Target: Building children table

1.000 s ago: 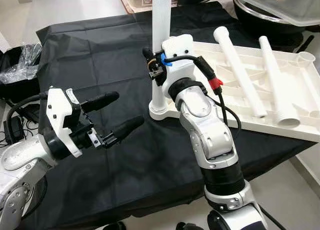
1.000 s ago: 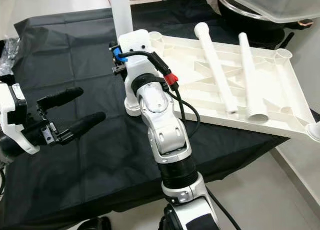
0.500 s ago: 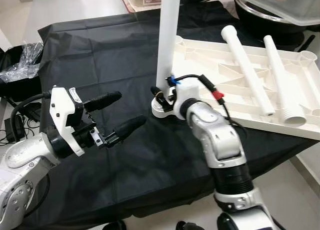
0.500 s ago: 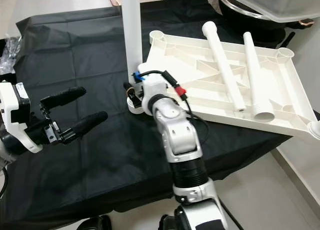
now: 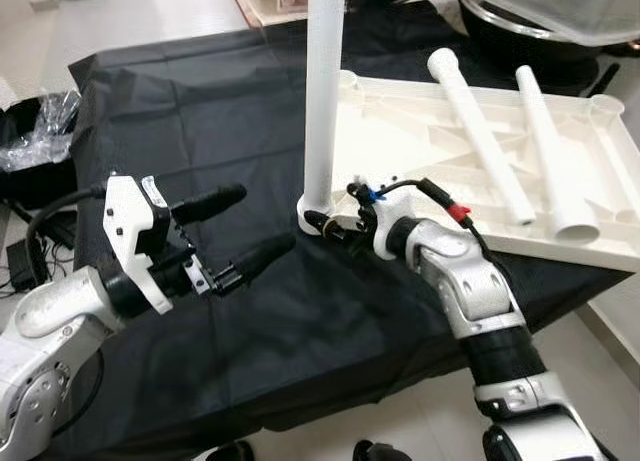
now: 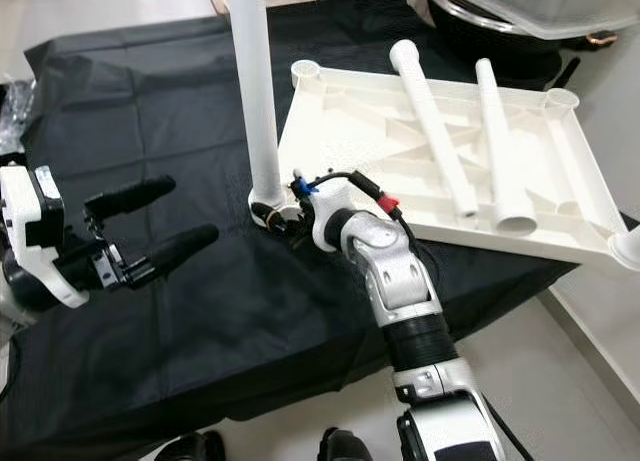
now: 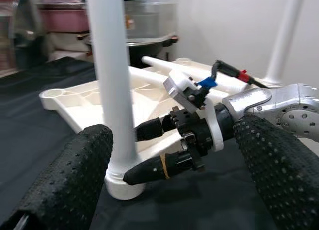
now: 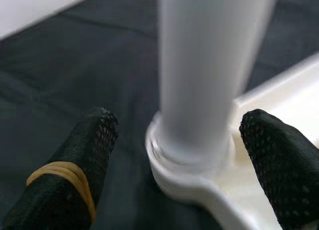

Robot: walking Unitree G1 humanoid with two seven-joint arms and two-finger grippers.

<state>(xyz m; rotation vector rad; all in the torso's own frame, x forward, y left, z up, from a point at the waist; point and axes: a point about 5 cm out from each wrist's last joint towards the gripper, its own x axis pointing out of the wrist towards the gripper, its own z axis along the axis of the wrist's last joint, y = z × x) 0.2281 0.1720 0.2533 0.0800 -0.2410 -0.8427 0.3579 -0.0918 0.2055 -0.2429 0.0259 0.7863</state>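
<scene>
The white tabletop [image 5: 400, 131] lies upside down on a black cloth. One white leg [image 5: 322, 101] stands upright in its near-left corner socket [image 5: 312, 209]. Two loose legs [image 5: 480, 131] [image 5: 548, 146] lie across the tabletop's underside. My right gripper [image 5: 326, 227] is low on the cloth, open, with one finger [image 8: 94, 140] on each side of the leg's base [image 8: 199, 140] and a gap on both sides. My left gripper [image 5: 262, 218] hovers open above the cloth to the left of the leg, holding nothing.
The black cloth [image 5: 200, 111] covers a low table whose front edge drops to the floor. A clear plastic bag [image 5: 40, 131] lies at the far left. A dark bowl with a clear lid [image 5: 540, 6] stands behind the tabletop at the back right.
My right gripper has come down from partway up the upright leg to its base at the socket, and the forearm now lies low. The left gripper has barely moved.
</scene>
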